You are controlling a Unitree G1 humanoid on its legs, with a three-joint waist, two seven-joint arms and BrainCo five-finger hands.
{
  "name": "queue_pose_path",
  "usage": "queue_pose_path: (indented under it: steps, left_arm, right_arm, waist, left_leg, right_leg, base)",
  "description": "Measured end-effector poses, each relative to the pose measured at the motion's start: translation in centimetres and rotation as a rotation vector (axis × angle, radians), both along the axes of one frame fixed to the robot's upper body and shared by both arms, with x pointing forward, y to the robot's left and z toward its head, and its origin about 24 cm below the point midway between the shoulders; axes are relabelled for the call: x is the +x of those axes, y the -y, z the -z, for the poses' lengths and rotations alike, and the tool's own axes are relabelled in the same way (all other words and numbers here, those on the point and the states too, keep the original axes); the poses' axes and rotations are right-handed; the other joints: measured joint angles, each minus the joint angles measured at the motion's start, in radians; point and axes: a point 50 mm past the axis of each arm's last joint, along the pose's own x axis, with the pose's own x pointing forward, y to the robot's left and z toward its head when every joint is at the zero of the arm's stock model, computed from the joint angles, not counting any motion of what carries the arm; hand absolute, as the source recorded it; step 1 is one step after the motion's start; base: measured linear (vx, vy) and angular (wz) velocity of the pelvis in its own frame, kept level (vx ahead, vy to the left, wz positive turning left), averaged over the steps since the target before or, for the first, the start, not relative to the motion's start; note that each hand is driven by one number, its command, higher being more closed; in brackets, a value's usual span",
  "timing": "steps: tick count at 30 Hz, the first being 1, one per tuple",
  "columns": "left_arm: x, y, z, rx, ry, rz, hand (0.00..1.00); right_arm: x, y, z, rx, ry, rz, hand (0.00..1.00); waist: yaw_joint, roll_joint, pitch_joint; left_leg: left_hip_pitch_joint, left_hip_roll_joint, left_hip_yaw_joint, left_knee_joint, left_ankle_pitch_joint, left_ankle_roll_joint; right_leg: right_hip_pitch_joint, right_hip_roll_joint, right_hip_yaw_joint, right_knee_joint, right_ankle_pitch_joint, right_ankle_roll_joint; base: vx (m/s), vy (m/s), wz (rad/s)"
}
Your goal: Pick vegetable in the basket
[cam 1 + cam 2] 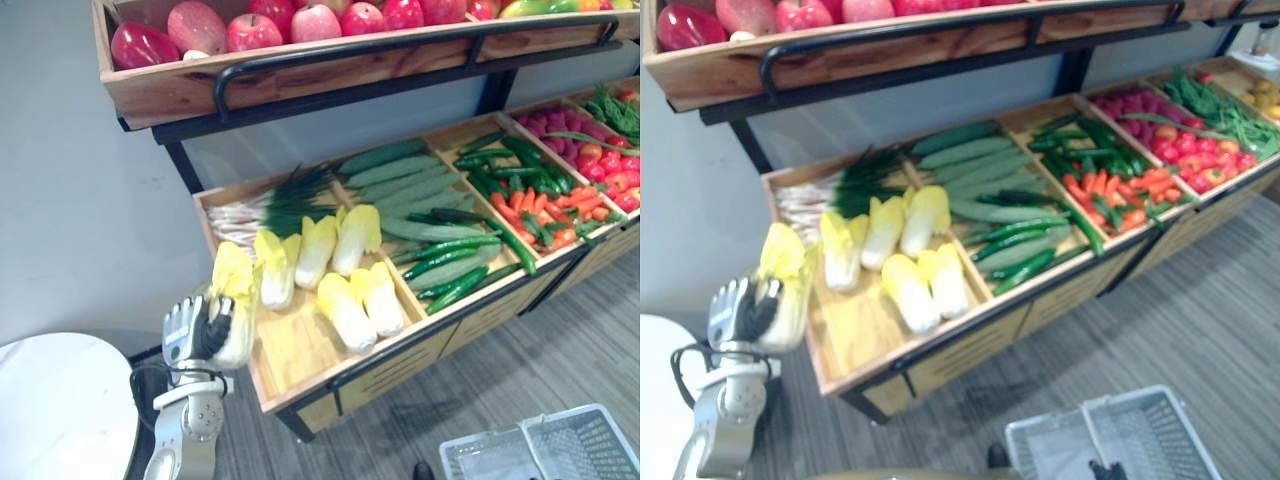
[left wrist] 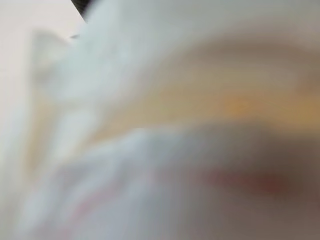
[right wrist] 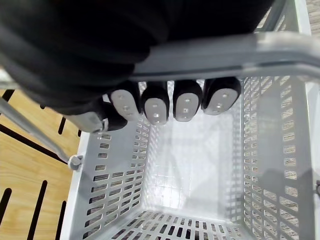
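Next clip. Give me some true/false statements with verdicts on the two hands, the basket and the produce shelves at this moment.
1. The left hand is curled round a cabbage. True.
2. The right hand hangs free. False: it grips the handle of the basket.
3. The basket is empty. True.
4. Cucumbers lie on the top shelf. False: apples lie there; the cucumbers are on the lower shelf.
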Motion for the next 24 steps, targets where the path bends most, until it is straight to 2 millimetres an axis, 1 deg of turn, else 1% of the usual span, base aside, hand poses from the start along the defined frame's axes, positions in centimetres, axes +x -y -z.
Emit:
queue_pose_path:
  steps: [3,4,6,7,8,9,12,14,15,16,17,18,20,21,22,23,24]
  left_arm:
    - [0.5,0.8,-1.7,-0.046,0.126,0.056,1.00]
    - [0.6,0.9,-2.0,-0.047,0.144,0.066,1.00]
    - [0.8,1.4,-3.1,-0.034,0.189,0.142,1.00]
    - [0.9,1.8,-3.8,-0.013,0.217,0.189,1.00]
    - [1.1,2.4,-4.6,-0.011,0.255,0.223,1.00]
    - [1.1,2.6,-4.8,-0.021,0.265,0.242,1.00]
    - [1.2,4.2,-5.1,-0.055,0.271,0.369,1.00]
    - [1.4,5.7,-5.1,-0.079,0.252,0.486,1.00]
    - [1.4,6.6,-5.0,-0.097,0.241,0.552,1.00]
    - [1.4,7.0,-5.0,-0.101,0.235,0.582,1.00]
    - [1.4,8.1,-5.0,-0.113,0.222,0.658,1.00]
    - [1.3,9.2,-5.1,-0.123,0.212,0.730,1.00]
    - [1.0,10.4,-5.3,-0.149,0.200,0.817,1.00]
    - [0.9,11.3,-5.4,-0.183,0.194,0.888,1.00]
    - [0.7,12.0,-5.6,-0.221,0.192,0.940,1.00]
    - [0.7,12.4,-5.6,-0.238,0.186,0.966,1.00]
    - [0.6,13.1,-5.8,-0.269,0.177,1.013,1.00]
  right_arm:
    - [-0.2,0.8,-0.3,-0.021,-0.006,-0.005,1.00]
    - [-0.1,1.0,-0.4,-0.028,-0.005,-0.008,1.00]
    - [0.0,2.2,-1.0,-0.060,-0.002,-0.017,1.00]
    - [0.1,3.1,-1.5,-0.086,-0.002,-0.024,1.00]
    - [0.5,3.9,-1.9,-0.108,0.002,-0.041,1.00]
    - [0.7,4.1,-2.1,-0.116,0.004,-0.051,1.00]
    - [2.6,5.5,-3.4,-0.170,0.037,-0.125,1.00]
    - [4.2,6.4,-4.6,-0.210,0.064,-0.195,1.00]
    - [5.3,6.7,-5.4,-0.235,0.087,-0.250,1.00]
    - [5.9,6.8,-5.8,-0.248,0.098,-0.278,1.00]
    - [7.1,6.9,-6.6,-0.271,0.125,-0.335,1.00]
    - [8.5,6.9,-7.4,-0.288,0.156,-0.390,1.00]
    - [9.7,6.7,-8.2,-0.299,0.183,-0.447,1.00]
    - [10.6,6.3,-8.7,-0.310,0.209,-0.488,1.00]
    - [11.9,5.6,-9.3,-0.317,0.251,-0.534,1.00]
    - [12.5,5.1,-9.6,-0.319,0.273,-0.560,1.00]
    - [13.8,4.2,-10.3,-0.324,0.315,-0.617,1.00]
  waist:
    - [-0.001,0.010,-0.006]
    - [-0.001,0.012,-0.008]
    - [-0.002,0.015,-0.010]
    - [-0.001,0.019,-0.012]
    - [-0.001,0.019,-0.011]
    - [-0.001,0.018,-0.011]
    - [-0.001,0.016,-0.009]
    - [-0.002,0.013,-0.008]
    - [-0.001,0.013,-0.007]
    - [-0.001,0.013,-0.007]
    - [0.001,0.013,-0.007]
    - [0.000,0.011,-0.005]
    - [0.000,0.009,-0.003]
    - [0.000,0.009,0.005]
    - [0.001,0.010,0.015]
    - [0.001,0.010,0.017]
    - [0.000,0.010,0.021]
  left_leg:
    - [0.000,-0.003,0.000,0.001,-0.001,0.000]
    - [0.000,-0.003,0.001,0.001,-0.001,0.001]
    - [0.002,-0.007,0.004,0.001,-0.003,0.001]
    - [0.003,-0.010,0.010,0.001,-0.004,0.003]
    - [0.003,-0.014,0.015,0.001,-0.004,0.003]
    - [0.005,-0.014,0.017,0.001,-0.004,0.003]
    - [0.028,-0.016,0.050,0.000,-0.009,0.004]
    - [0.042,-0.017,0.083,0.001,-0.016,0.004]
    - [0.057,-0.017,0.110,0.001,-0.023,0.003]
    - [0.066,-0.017,0.126,0.003,-0.027,0.001]
    - [0.076,-0.018,0.159,0.006,-0.036,-0.001]
    - [0.086,-0.019,0.197,0.010,-0.045,-0.004]
    - [0.099,-0.019,0.237,0.020,-0.055,-0.009]
    - [0.121,-0.016,0.277,0.024,-0.061,-0.014]
    - [0.140,-0.012,0.321,0.032,-0.071,-0.021]
    - [0.144,-0.009,0.344,0.041,-0.078,-0.025]
    - [0.150,-0.005,0.383,0.056,-0.087,-0.030]
  right_leg:
    - [-0.002,-0.001,0.003,0.001,0.000,0.001]
    - [-0.003,-0.001,0.005,0.001,0.001,0.001]
    - [-0.003,-0.001,0.010,0.000,0.002,0.001]
    - [-0.003,-0.001,0.021,-0.007,0.010,-0.004]
    - [-0.004,-0.002,0.027,-0.011,0.016,-0.003]
    - [-0.004,-0.002,0.030,-0.011,0.017,-0.003]
    - [-0.002,0.005,0.070,-0.008,0.024,-0.005]
    - [-0.004,0.008,0.105,-0.008,0.029,0.002]
    - [-0.005,0.013,0.133,-0.008,0.031,0.005]
    - [-0.008,0.015,0.145,-0.006,0.032,0.007]
    - [-0.019,0.022,0.180,0.001,0.034,0.011]
    - [-0.032,0.030,0.212,0.009,0.036,0.014]
    - [-0.039,0.040,0.248,0.011,0.037,0.015]
    - [-0.039,0.053,0.281,0.012,0.039,0.019]
    - [-0.039,0.062,0.316,0.015,0.042,0.020]
    - [-0.043,0.070,0.333,0.016,0.044,0.021]
    - [-0.057,0.087,0.370,0.024,0.051,0.017]
  base:
    - [-0.04,-0.029,-0.03]
    - [-0.02,-0.020,-0.05]
    - [-0.01,-0.005,-0.07]
    - [-0.01,-0.007,-0.14]
    - [-0.01,-0.010,-0.13]
    - [-0.02,-0.017,-0.17]
    - [-0.04,-0.026,-0.33]
    - [-0.07,-0.035,-0.46]
    - [-0.07,-0.033,-0.54]
    - [-0.07,-0.038,-0.74]
    - [-0.08,-0.041,-0.82]
    - [-0.07,-0.044,-0.84]
    - [-0.05,-0.051,-0.73]
    - [-0.02,-0.055,-0.95]
    - [-0.02,-0.037,-0.91]
    - [-0.02,-0.033,-0.97]
    - [-0.01,-0.038,-0.85]
